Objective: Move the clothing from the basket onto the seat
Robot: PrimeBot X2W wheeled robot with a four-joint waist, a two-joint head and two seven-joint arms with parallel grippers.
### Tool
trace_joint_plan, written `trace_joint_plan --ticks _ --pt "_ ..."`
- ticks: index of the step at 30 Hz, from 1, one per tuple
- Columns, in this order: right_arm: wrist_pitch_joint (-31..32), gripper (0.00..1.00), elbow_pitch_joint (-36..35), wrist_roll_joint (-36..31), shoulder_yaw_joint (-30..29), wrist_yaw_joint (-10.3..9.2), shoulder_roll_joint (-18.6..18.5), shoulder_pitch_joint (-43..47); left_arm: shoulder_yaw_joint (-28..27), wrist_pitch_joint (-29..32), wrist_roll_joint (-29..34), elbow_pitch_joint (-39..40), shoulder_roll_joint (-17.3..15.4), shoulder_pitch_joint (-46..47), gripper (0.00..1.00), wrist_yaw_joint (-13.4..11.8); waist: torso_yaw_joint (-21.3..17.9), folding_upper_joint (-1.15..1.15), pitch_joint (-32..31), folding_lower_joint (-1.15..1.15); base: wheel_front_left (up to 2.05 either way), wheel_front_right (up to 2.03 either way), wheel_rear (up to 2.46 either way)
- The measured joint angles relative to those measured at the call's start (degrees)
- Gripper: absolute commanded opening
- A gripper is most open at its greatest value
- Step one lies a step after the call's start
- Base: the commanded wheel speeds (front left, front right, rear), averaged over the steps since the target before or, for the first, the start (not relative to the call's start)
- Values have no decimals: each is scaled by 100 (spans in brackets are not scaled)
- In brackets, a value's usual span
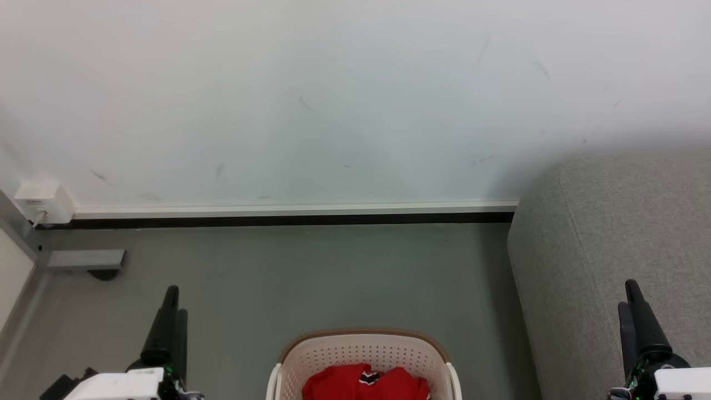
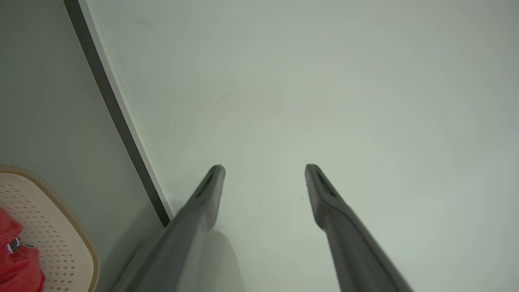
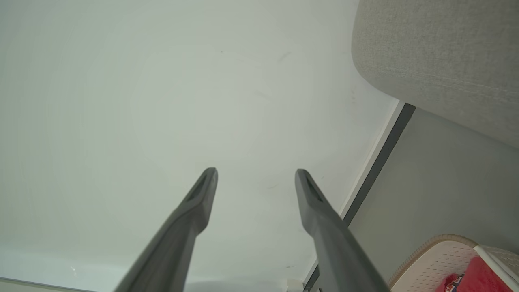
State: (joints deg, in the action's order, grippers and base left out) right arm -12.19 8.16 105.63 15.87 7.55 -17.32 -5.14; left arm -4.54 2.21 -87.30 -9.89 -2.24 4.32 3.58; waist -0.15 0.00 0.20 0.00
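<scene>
1. Left gripper (image 2: 263, 170): fingers spread wide, empty, left of basket (image 1: 355, 347).
2. Right gripper (image 3: 255, 172): fingers spread wide, empty, seen against seat (image 1: 600, 233).
3. Clothing (image 1: 364, 383): red, bunched inside basket on floor (image 1: 311, 272), between the 2 grippers, left of seat.

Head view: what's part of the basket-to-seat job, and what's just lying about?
Job: red clothing, cream basket holding it, grey seat at right.
Lying about: white wall box, grey bar below it, skirting board.
</scene>
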Motion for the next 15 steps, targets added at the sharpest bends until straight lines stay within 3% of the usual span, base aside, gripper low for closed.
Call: trace_joint_plan --ticks 15 --pt "-49 100 -225 -1552 -179 0 100 -7 123 -342 1656 220 -3 50 100 42 -39 0 3 0 0 0 0"
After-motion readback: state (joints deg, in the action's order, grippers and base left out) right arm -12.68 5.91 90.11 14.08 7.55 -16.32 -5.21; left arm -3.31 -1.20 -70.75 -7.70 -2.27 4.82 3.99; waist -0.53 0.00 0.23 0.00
